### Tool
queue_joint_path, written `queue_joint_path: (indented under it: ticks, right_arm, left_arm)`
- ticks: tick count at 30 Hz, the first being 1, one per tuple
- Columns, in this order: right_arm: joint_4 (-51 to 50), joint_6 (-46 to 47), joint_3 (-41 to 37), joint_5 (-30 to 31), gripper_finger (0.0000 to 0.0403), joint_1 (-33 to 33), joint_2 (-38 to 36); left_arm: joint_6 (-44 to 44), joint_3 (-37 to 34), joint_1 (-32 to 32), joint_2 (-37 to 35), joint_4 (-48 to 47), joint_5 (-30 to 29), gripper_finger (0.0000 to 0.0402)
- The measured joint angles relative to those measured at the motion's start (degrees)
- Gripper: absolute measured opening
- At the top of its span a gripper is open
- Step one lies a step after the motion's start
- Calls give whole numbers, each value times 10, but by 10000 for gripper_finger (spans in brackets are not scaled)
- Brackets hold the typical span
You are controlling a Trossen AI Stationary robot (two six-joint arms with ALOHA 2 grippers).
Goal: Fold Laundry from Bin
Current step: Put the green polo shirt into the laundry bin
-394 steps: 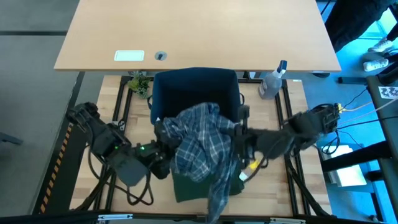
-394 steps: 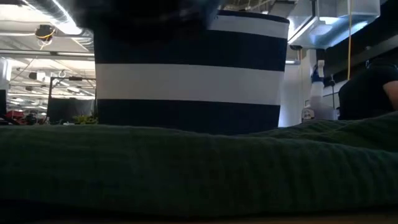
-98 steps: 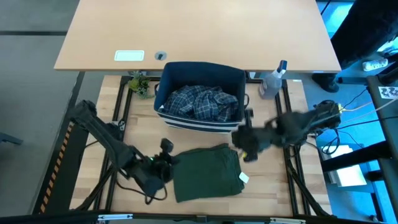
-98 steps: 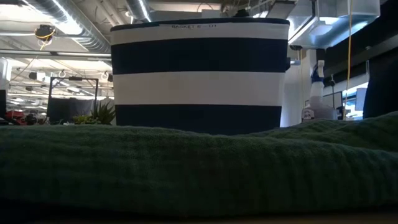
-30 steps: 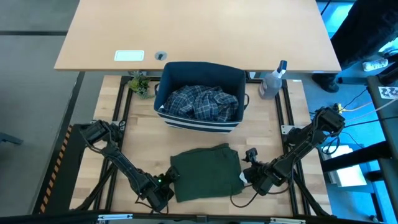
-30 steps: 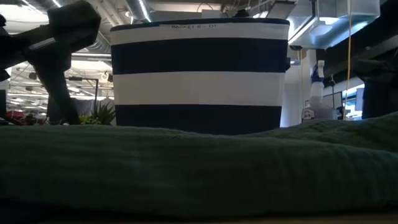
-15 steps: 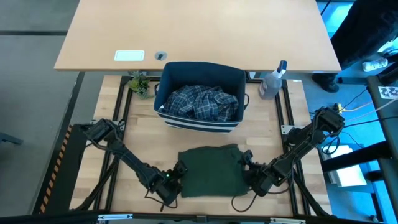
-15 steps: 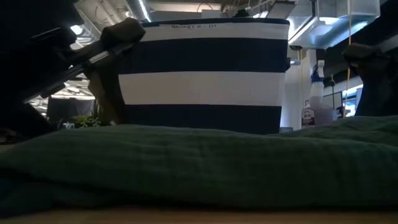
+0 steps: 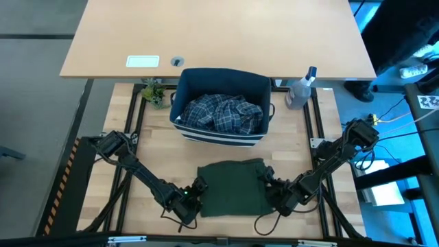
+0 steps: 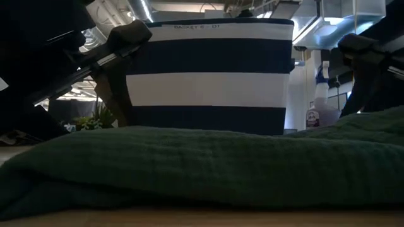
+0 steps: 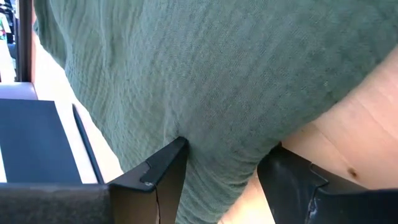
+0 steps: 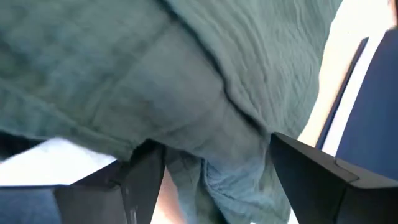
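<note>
At green garment (image 9: 232, 186) side edges: left fingers (image 11: 163, 165), right fingers (image 12: 144, 176) spread, straddling cloth.

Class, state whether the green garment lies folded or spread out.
Folded: the green garment forms a compact rectangle, with layered edges showing in the right wrist view.

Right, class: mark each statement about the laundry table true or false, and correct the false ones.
1. The plaid shirt lies inside the striped bin. True.
2. The green garment hangs over the bin's rim. False: it lies folded on the wooden table, in front of the bin.
3. The left pincer and right pincer sit at opposite side edges of the green garment. True.
4. The spray bottle stands inside the bin. False: it stands on the table, beside the bin.
5. Both pincers are shut tight. False: both are open, with cloth between the fingers.
</note>
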Motion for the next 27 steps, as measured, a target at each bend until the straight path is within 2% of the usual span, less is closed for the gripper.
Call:
queue_joint_path:
  ticks: [10, 17, 19, 22, 27]
  right_arm:
    - [58, -63, 0, 3, 287, -10, 0]
    - [103, -86, 0, -49, 279, -50, 16]
    - [133, -96, 0, -74, 258, -64, 29]
    - [159, -96, 0, -95, 206, -77, 46]
    - [161, -96, 0, -89, 95, -79, 48]
  left_arm:
    - [-1, 0, 1, 0, 0, 0, 187]
    - [0, -1, 9, 0, 15, 0, 185]
    - [-1, -1, 13, 1, 24, 1, 177]
    - [-3, -1, 19, 1, 29, 12, 153]
    - [-4, -1, 24, 1, 32, 31, 81]
